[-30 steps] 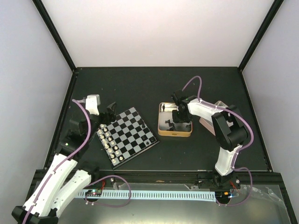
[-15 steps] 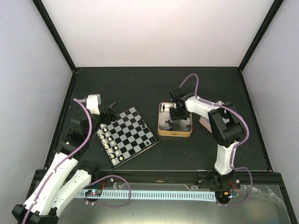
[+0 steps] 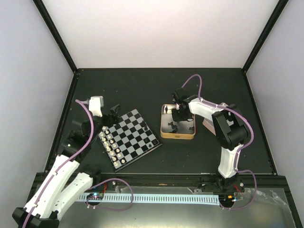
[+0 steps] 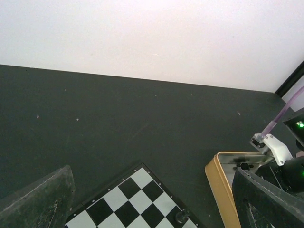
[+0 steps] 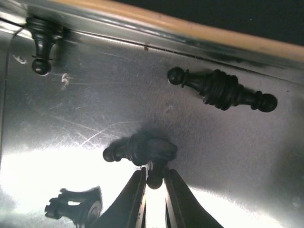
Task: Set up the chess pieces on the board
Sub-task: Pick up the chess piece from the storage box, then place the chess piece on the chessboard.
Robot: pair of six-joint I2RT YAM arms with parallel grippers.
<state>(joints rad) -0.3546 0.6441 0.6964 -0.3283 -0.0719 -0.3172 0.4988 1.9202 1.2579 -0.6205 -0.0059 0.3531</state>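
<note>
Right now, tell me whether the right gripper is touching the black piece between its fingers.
Touching. The right wrist view shows the right gripper pinching the black piece by its round end in the tin, no gap at either finger.

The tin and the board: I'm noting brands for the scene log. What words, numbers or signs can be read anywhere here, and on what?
No text can be read in any view.
tin: no label or brand shows, only scratches on its floor.
board: plain squares, no letters or numbers at its edge.
black chess pieces: unmarked.
white strip at the near edge: any print is too small to tell.
</note>
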